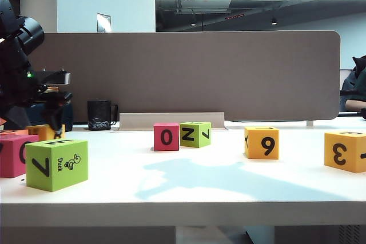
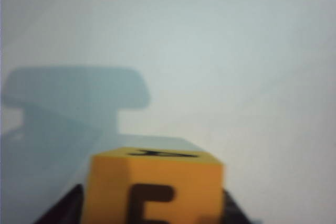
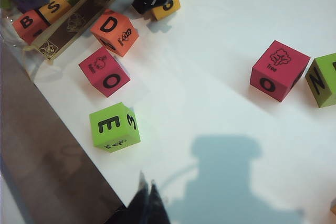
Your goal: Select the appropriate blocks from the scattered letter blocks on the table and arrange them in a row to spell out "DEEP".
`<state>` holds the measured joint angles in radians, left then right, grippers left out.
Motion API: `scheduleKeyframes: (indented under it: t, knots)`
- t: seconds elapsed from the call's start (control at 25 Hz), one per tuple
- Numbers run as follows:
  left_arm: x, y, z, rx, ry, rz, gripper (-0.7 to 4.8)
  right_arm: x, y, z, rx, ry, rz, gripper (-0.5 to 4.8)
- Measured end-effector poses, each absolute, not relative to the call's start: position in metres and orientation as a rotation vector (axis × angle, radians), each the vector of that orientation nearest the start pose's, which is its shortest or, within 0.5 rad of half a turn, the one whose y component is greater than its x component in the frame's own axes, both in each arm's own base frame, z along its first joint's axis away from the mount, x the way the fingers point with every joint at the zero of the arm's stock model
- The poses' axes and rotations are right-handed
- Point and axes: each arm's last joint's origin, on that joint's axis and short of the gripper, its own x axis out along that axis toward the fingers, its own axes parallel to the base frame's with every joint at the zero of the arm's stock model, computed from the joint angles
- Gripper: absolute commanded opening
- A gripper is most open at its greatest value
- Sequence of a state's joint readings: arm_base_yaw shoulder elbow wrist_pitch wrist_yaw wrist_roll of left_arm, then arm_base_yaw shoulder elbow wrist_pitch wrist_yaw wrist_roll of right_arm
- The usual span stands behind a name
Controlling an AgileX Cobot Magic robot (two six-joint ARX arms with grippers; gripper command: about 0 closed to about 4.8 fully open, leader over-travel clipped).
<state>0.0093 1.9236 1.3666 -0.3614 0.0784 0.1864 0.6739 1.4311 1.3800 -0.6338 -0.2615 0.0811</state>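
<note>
White smooth tabletop (image 1: 189,184), matte foam cubes scattered. L gripper (image 1: 54,119) far left, lowered over yellow-orange foam cube w/ black E (image 2: 155,190); dark fingers (image 2: 65,208) flank cube both sides, looks clasped but contact can't tell. Lime-green cube, 7 + duck (image 1: 56,164), near left. Magenta cube w/ 0 (image 1: 166,136) mid-table, touching green N cube (image 1: 195,134). Yellow 9 cube (image 1: 262,142) and yellow-orange 3 cube (image 1: 345,151) right. R gripper (image 3: 148,195) above table, tips pressed together, holding nothing. Orange D cube (image 3: 114,32) far left
</note>
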Motion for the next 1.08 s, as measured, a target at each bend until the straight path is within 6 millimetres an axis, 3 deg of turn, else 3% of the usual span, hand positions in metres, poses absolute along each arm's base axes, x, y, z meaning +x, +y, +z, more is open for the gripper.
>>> scheduleKeyframes:
  t: [0.28,0.4,0.76,0.92,1.08]
  knots:
    - [0.407,0.001,0.194,0.131,0.941,-0.152,3.04,0.234,0.196,0.352,-0.073,0.730,0.868,-0.02]
    - [0.407,-0.002,0.194,0.129,0.944,-0.160,2.36,0.234,0.196,0.352,-0.073,0.730,0.868,-0.02]
    - [0.396,-0.045,0.223,0.120,0.928,-0.237,2.33,0.234,0.196,0.352,-0.073,0.730,0.867,-0.02]
    - [0.388,-0.066,0.240,0.064,0.972,-0.262,2.34,0.234,0.196,0.352,-0.074,0.731,0.867,-0.02]
    - [0.378,-0.093,0.243,-0.041,1.048,-0.309,2.34,0.233,0.196,0.351,-0.075,0.738,0.866,-0.02]
